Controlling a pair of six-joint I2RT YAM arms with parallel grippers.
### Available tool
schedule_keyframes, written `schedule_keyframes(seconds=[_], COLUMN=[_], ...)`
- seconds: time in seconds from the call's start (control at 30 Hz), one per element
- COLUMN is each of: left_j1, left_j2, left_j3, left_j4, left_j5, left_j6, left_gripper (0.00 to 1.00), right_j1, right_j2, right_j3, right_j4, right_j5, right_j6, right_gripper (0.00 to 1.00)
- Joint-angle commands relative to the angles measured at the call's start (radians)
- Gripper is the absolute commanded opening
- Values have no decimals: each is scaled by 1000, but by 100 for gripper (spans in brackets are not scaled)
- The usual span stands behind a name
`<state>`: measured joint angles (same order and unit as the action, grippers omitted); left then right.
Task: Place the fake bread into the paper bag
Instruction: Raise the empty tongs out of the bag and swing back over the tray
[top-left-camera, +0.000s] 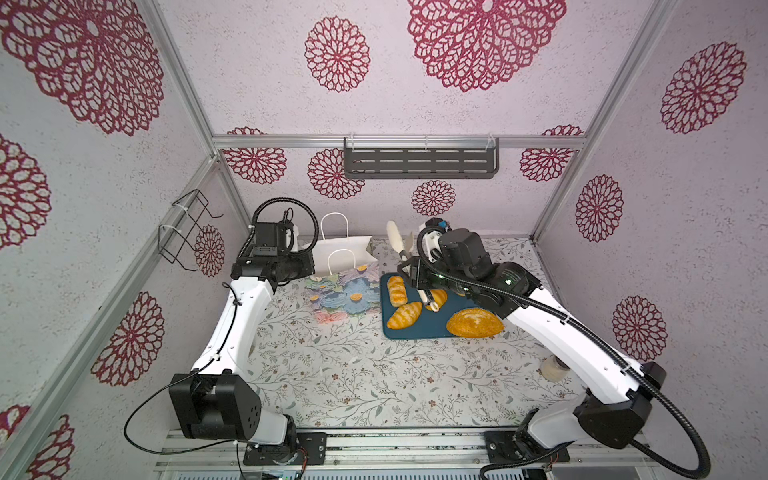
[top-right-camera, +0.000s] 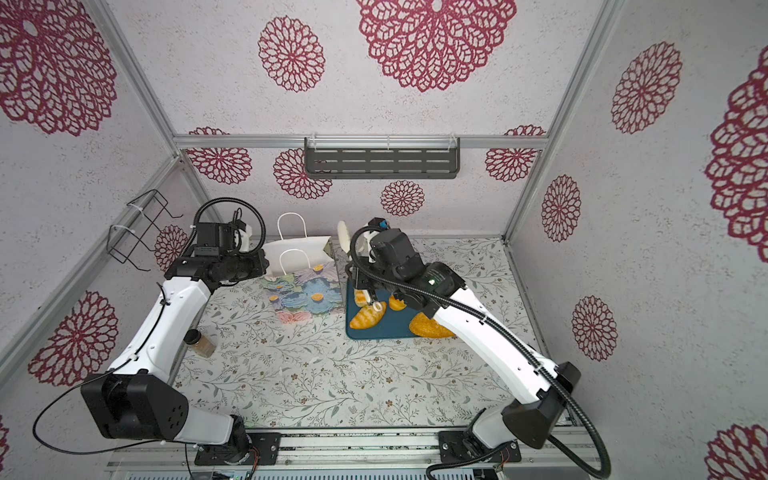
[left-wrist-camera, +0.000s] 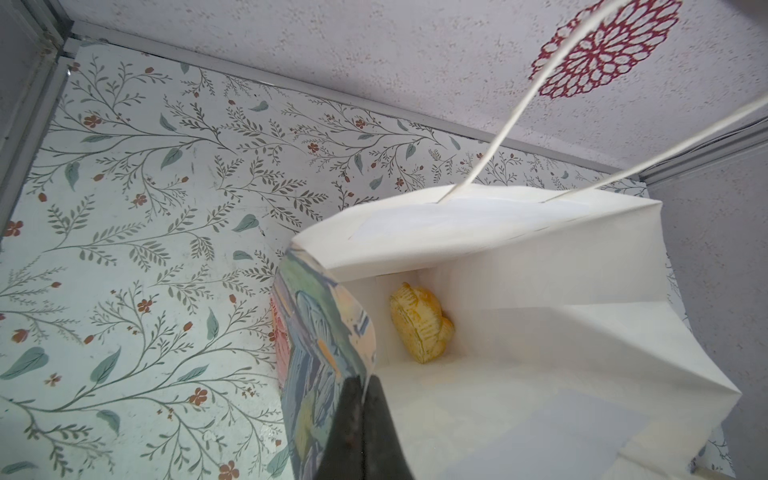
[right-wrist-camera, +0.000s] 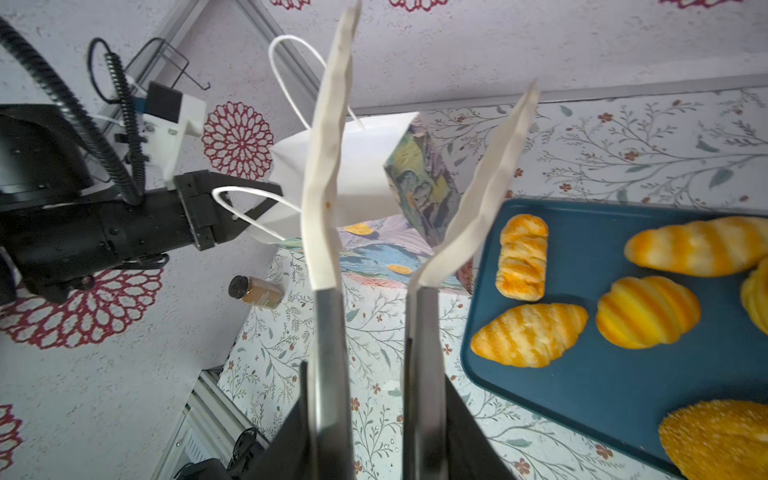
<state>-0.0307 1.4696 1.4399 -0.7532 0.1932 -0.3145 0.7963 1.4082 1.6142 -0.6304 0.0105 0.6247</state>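
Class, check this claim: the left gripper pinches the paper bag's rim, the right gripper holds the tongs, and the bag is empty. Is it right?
No. The paper bag is not empty: one fake bread lies at its bottom, as the left wrist view shows. The left gripper pinches the rim, and the right gripper holds the tongs.

paper bag: matt paper, painterly print outside, plain white inside, creased at the folds. cord handles: white cord, matt. fake bread: glossy, smooth, moulded-plastic look; oval loaf grainy and duller. tray: smooth teal plastic, low sheen. tongs: brushed metal arms, matt cream tips, silicone-looking, a few specks. table cover: printed sheet, smooth, faint sheen. walls: rough stippled finish, matt. frame rails: bare aluminium. shelf: dark matt metal, slotted. arm links: smooth white plastic, joints matt black. jar: clear, glass or plastic unclear, black cap.
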Motion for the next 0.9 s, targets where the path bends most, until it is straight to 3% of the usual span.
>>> schedule_keyframes(seconds=[0.0,0.33,0.87], left_j1=[-10,-18,-28], left_j2=[-15,-20,-25], left_j3=[-13,-17,-19], left_j4=[-10,-6,-6], left_j5=[4,3,-2], left_j6=[5,1,3], left_gripper=[0,0,0], right_j1=[-28,-52,-66], right_j2=[-118,-269,-347], right_j3=[-72,-222,-310], right_j4=[72,-11,-171], right_j5=[60,109,145], right_j6=[54,117,230], right_gripper=[39,38,40])
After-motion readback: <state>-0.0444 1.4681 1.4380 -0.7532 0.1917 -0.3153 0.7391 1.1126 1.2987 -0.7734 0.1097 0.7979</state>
